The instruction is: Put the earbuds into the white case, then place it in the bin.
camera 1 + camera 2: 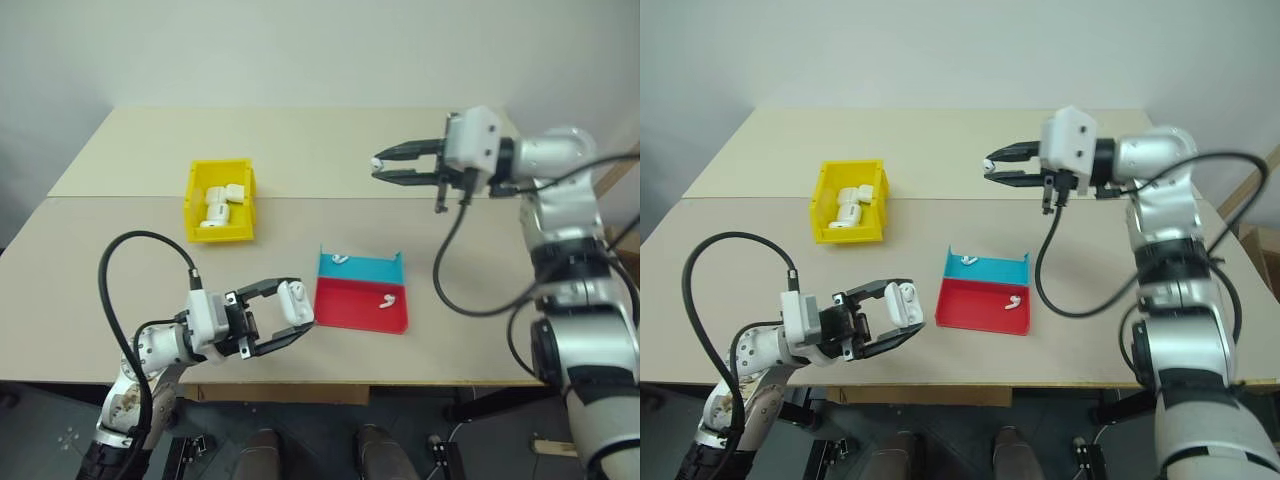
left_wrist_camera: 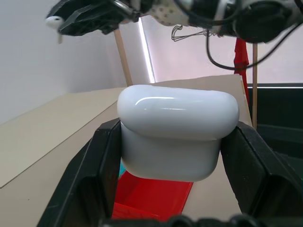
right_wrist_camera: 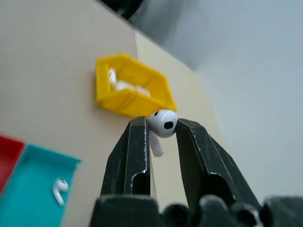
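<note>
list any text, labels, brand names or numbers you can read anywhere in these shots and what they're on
None can be read in any view.
white case in the left gripper: plain, no marking.
earbud in the right gripper: no text.
yellow bin and red-and-blue tray: no labels.

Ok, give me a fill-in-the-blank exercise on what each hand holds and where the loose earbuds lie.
1. The left hand is shut on the white ____.
2. The right hand pinches one ____ at its fingertips.
3. Two more earbuds lie in the red-and-blue tray: one on the blue part, one on the ____ part.
4. The bin that already holds white cases is ____.

Missing words: case; earbud; red; yellow
</note>
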Robot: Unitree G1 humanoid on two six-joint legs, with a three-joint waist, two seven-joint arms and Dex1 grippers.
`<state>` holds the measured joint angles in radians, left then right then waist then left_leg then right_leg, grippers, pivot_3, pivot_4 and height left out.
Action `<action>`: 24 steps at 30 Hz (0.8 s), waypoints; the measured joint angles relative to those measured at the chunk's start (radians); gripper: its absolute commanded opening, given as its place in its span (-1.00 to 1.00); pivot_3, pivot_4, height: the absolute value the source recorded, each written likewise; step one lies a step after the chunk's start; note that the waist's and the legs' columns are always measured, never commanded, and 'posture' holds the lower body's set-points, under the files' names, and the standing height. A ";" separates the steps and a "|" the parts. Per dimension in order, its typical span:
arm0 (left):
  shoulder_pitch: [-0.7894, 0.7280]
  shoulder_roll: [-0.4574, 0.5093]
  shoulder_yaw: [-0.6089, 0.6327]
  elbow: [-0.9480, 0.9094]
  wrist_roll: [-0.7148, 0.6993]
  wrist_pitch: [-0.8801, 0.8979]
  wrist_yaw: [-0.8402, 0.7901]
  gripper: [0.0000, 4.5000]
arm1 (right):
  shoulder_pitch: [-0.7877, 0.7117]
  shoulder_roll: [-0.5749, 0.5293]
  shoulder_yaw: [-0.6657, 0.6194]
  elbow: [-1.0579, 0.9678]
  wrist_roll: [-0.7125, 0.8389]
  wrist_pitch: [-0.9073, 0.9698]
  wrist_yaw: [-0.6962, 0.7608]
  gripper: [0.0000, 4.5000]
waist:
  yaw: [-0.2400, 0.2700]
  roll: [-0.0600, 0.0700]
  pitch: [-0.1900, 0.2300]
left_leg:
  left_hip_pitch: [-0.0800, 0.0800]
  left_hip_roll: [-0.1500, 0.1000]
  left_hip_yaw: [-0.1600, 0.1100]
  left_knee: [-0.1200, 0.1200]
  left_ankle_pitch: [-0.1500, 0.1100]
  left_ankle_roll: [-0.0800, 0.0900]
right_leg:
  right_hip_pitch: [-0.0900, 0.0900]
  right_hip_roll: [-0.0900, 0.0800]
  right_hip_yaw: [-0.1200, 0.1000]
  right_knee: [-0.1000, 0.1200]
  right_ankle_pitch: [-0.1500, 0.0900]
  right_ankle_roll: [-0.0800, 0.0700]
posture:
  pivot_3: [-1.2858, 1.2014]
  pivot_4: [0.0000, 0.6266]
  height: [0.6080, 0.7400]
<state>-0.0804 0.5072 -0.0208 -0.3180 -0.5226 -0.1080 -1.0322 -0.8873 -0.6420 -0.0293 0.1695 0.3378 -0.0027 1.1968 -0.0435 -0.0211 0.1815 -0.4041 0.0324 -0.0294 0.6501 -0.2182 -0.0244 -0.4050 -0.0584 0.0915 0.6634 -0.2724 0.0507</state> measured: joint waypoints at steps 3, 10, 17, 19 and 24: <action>-0.042 -0.010 -0.007 0.008 -0.027 0.023 -0.015 0.25 | 0.206 0.013 -0.133 -0.358 0.239 0.241 -0.187 -0.72 | 0.001 0.000 0.000 | 0.001 0.000 -0.001 0.000 0.000 0.000 | 0.003 0.001 -0.001 -0.001 0.000 0.000 | 0.03 -0.52 1.00; -0.130 -0.058 -0.020 0.069 -0.061 0.047 -0.066 0.25 | 0.443 0.060 -0.209 -0.780 0.595 0.453 -0.465 -0.72 | -0.004 -0.001 -0.001 | 0.005 0.001 0.003 0.001 0.000 0.001 | 0.006 0.003 0.003 -0.002 0.000 0.002 | 0.03 -0.52 1.00; -0.203 -0.103 -0.041 0.097 -0.091 0.113 -0.079 0.25 | 0.519 0.116 -0.102 -0.897 0.614 0.456 -0.523 -0.72 | -0.002 -0.001 -0.001 | 0.002 0.000 0.002 0.001 0.000 0.001 | 0.005 0.003 0.002 -0.006 0.000 0.003 | 0.03 -0.52 1.00; -0.221 -0.108 -0.048 0.099 -0.094 0.134 -0.082 0.25 | 0.520 0.117 -0.052 -0.893 0.564 0.450 -0.513 -0.72 | -0.001 -0.001 -0.001 | 0.002 0.000 0.001 0.001 0.000 0.001 | 0.005 0.003 0.002 -0.005 0.000 0.003 | 0.03 -0.52 1.00; -0.251 -0.114 -0.046 0.099 -0.110 0.152 -0.094 0.25 | 0.521 0.108 0.001 -0.871 0.497 0.449 -0.499 -0.72 | -0.001 -0.001 -0.001 | 0.002 0.000 0.002 0.001 0.000 0.001 | 0.005 0.003 0.002 -0.006 0.000 0.003 | 0.03 -0.52 1.00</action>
<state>-0.3309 0.3930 -0.0663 -0.2193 -0.6325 0.0437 -1.1265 -0.3667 -0.5340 -0.0281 -0.7015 0.8352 0.4459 0.6974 -0.0441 -0.0223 0.1807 -0.4020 0.0328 -0.0278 0.6514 -0.2178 -0.0236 -0.3998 -0.0552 0.0931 0.6574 -0.2719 0.0539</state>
